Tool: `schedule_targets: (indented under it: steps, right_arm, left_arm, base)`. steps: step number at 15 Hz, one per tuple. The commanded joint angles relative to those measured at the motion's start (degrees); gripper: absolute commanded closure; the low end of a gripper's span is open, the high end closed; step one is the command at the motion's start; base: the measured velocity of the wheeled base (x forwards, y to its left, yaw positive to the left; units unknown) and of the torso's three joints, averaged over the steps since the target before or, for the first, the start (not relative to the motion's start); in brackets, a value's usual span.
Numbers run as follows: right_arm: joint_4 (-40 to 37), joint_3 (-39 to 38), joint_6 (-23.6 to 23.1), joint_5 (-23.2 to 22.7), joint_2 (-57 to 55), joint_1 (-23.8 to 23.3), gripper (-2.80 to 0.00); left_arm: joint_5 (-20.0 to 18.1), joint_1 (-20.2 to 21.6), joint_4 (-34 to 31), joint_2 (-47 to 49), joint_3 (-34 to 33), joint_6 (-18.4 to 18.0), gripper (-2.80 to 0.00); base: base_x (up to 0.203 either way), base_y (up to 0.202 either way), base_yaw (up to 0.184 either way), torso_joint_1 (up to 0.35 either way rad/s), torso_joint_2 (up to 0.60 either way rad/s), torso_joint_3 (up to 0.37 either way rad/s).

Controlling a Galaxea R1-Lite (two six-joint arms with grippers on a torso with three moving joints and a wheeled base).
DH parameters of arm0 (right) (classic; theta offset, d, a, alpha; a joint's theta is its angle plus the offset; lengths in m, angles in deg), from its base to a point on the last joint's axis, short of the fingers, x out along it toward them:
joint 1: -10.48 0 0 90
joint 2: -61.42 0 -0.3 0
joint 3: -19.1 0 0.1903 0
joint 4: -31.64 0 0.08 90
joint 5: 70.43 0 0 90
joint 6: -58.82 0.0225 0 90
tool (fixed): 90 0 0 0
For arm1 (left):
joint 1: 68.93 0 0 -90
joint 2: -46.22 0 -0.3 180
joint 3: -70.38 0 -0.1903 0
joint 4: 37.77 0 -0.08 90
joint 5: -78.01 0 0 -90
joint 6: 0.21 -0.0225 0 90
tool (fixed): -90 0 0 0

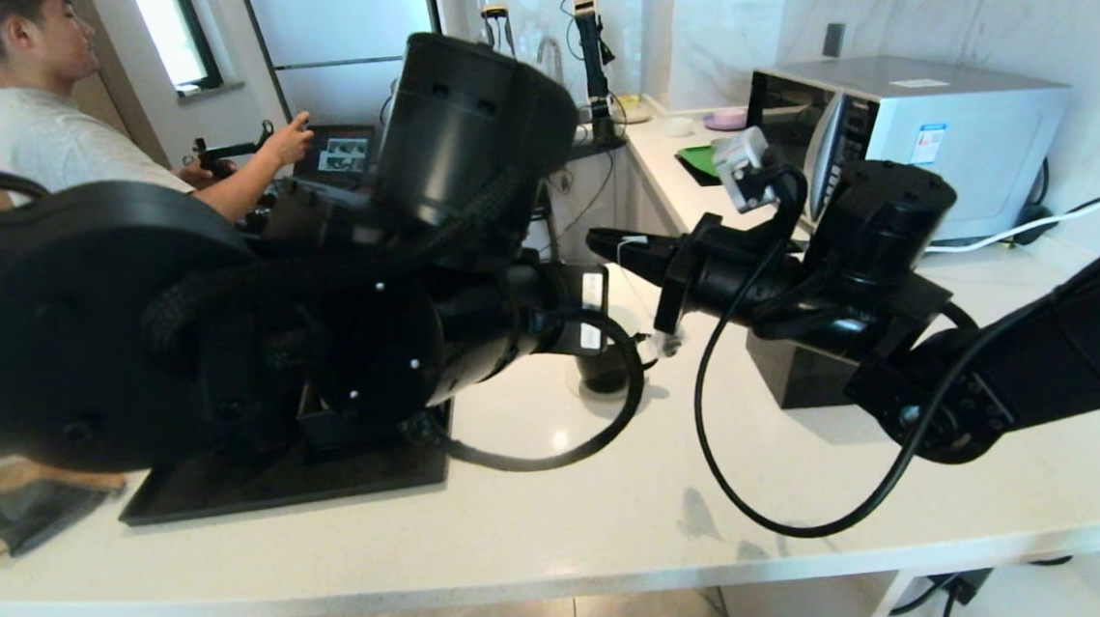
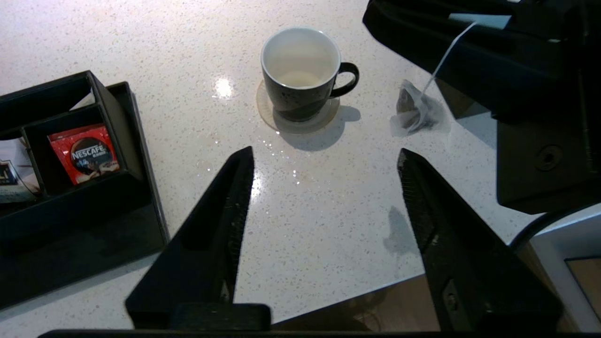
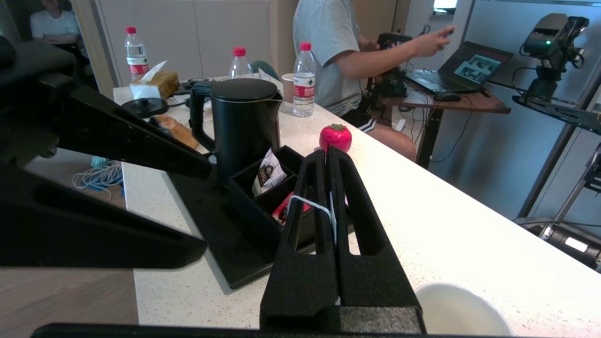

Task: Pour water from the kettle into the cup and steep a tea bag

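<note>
The black cup [image 2: 300,70] with its white inside stands on a round coaster, with a little pale liquid at its bottom; its rim [image 3: 462,310] shows just under my right wrist. My right gripper [image 1: 600,240] [image 3: 327,152] is shut on the string and tag of the tea bag [image 2: 415,110] [image 1: 666,342]. The bag hangs low beside the cup's handle, outside the cup. My left gripper [image 2: 324,159] hovers open above bare counter, short of the cup. The black kettle [image 3: 244,124] stands on the black tray [image 3: 211,234], hidden behind my left arm in the head view.
A black organiser on the tray holds a red Nescafe packet [image 2: 89,152] and a white packet [image 3: 265,176]. A red strawberry-shaped thing [image 3: 335,137] sits past it. A microwave [image 1: 925,127] stands at the back right, a black box [image 1: 796,369] under my right arm. A person sits across the counter.
</note>
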Motion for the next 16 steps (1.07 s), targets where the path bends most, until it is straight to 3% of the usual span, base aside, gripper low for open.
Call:
schedule_targets:
  steps: [1,5,10,11,16]
  right_arm:
    - [0.34,0.05,0.01,-0.21,0.29,-0.64,0.0]
    - [0.23,0.11,0.01,-0.21,0.64,-3.27,0.0]
    - [0.0,0.05,0.01,-0.21,1.08,-3.45,0.0]
    - [0.0,0.05,0.01,-0.21,1.08,-3.56,0.0]
    - [-0.78,0.84,0.1,-0.29,0.27,-5.91,0.0]
  left_arm:
    - [0.45,0.04,-0.07,-0.09,-1.06,0.16,-2.8]
    - [2.92,0.05,0.02,-0.91,-4.35,0.41,-2.8]
    - [4.88,0.05,0.02,-2.66,-9.87,4.74,-2.8]
    - [4.89,0.05,0.02,-3.08,-10.75,4.91,0.0]
    - [4.89,0.7,-0.07,-5.5,-14.36,5.17,0.0]
  base:
    - [0.0,0.0,0.0,0.0,0.0,0.0]
    - [0.0,0.0,0.0,0.0,0.0,0.0]
    - [0.0,0.0,0.0,0.0,0.0,0.0]
    - [0.0,0.0,0.0,0.0,0.0,0.0]
    - [0.0,0.0,0.0,0.0,0.0,0.0]
